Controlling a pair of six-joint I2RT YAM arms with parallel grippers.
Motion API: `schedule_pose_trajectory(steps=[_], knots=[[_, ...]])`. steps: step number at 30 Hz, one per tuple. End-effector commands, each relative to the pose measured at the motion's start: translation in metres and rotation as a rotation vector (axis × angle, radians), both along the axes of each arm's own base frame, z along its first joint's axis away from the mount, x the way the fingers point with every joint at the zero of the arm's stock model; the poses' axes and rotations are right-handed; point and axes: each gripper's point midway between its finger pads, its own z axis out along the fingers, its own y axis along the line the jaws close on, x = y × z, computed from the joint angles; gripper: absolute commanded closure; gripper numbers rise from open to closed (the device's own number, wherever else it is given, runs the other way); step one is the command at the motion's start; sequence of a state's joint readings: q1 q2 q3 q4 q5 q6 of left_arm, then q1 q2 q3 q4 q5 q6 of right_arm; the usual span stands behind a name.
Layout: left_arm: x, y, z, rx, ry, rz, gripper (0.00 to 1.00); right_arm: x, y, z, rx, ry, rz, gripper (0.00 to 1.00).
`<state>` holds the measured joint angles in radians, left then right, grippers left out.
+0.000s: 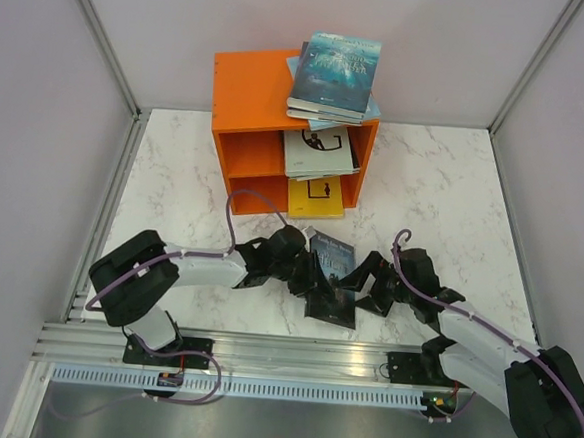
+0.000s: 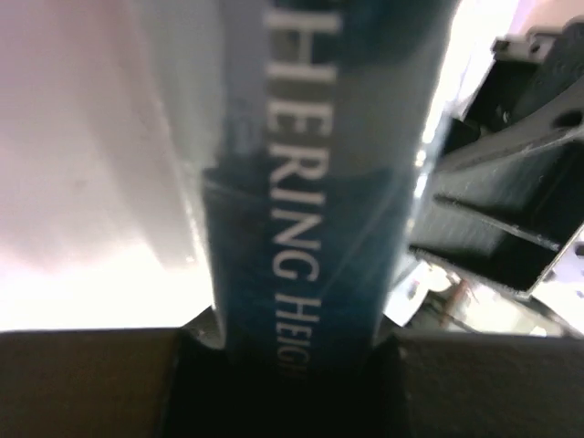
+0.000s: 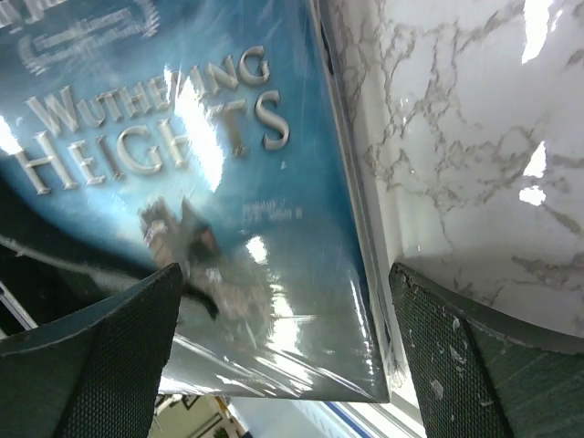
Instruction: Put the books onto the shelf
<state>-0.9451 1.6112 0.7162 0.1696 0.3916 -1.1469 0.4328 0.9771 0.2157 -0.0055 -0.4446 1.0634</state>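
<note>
Blue book (image 1: 331,267): in front of shelf (image 1: 248,101), between both grippers.
Left gripper (image 2: 287,365): pinching its spine.
Right gripper (image 3: 285,283): spread, book corner between the fingers.
Shelf top: stack (image 1: 332,71).
Upper compartment: stack, white book (image 1: 320,153) on top.
Lower compartment: 1 yellow book (image 1: 317,196).

Even, bright light falls from overhead in the top view, crisp throughout, with soft shade inside the compartments of the orange shelf (image 1: 242,95). The left wrist view is heavily blurred: the book (image 2: 310,228) swims out of focus, the frame's left side blown white, the bottom edge nearly black. The right wrist view is sharper, but white glare streaks the book's glossy wrap and the marble table (image 3: 474,137).
</note>
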Motion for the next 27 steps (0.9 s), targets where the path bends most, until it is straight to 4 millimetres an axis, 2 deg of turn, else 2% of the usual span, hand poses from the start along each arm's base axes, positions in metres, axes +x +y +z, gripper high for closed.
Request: schedule_pose_trajectory(steps=[1, 3, 5, 10, 12, 14, 15, 16, 17, 18, 19, 21, 22, 23, 27], knots=[[-0.003, 0.049, -0.052, 0.281, 0.011, 0.094, 0.98, -0.034, -0.014, -0.03, -0.085, 0.148, 0.022, 0.02], [-0.005, 0.054, -0.05, 0.286, 0.01, 0.097, 0.98, -0.034, -0.014, -0.028, -0.084, 0.15, 0.024, 0.02], [-0.003, 0.055, -0.039, 0.258, -0.009, 0.11, 0.98, -0.034, -0.012, -0.024, -0.071, 0.146, 0.029, 0.02], [0.005, 0.065, -0.01, 0.179, -0.03, 0.188, 0.98, -0.025, 0.001, 0.005, 0.019, 0.098, 0.039, 0.02], [0.008, 0.069, 0.007, 0.119, -0.043, 0.221, 0.98, -0.023, 0.009, 0.02, 0.089, 0.084, 0.041, 0.02], [0.015, 0.074, 0.019, 0.07, -0.03, 0.277, 0.98, -0.024, 0.013, 0.029, 0.143, 0.099, 0.03, 0.02], [0.016, 0.076, 0.033, 0.014, -0.03, 0.309, 0.98, -0.029, 0.015, 0.029, 0.167, 0.126, 0.039, 0.02], [0.019, 0.079, 0.039, -0.018, -0.027, 0.336, 0.98, -0.029, 0.019, 0.034, 0.198, 0.123, 0.05, 0.02], [0.016, 0.086, 0.034, -0.02, -0.01, 0.355, 0.98, -0.032, 0.021, 0.036, 0.235, 0.156, 0.038, 0.02], [0.019, 0.085, 0.044, -0.072, -0.019, 0.373, 0.98, -0.034, 0.022, 0.037, 0.253, 0.172, 0.039, 0.02], [0.024, 0.083, 0.063, -0.161, -0.027, 0.402, 0.98, -0.035, 0.026, 0.047, 0.292, 0.154, 0.061, 0.02], [0.02, 0.087, 0.066, -0.218, -0.014, 0.42, 0.98, -0.034, 0.03, 0.057, 0.336, 0.149, 0.07, 0.02], [0.023, 0.084, 0.084, -0.306, -0.026, 0.43, 0.98, -0.037, 0.032, 0.059, 0.346, 0.159, 0.087, 0.02], [0.022, 0.086, 0.083, -0.324, -0.017, 0.431, 0.98, -0.037, 0.034, 0.061, 0.353, 0.153, 0.098, 0.02], [0.018, 0.079, 0.108, -0.449, -0.038, 0.379, 0.98, -0.041, 0.04, 0.058, 0.353, 0.165, 0.128, 0.02]])
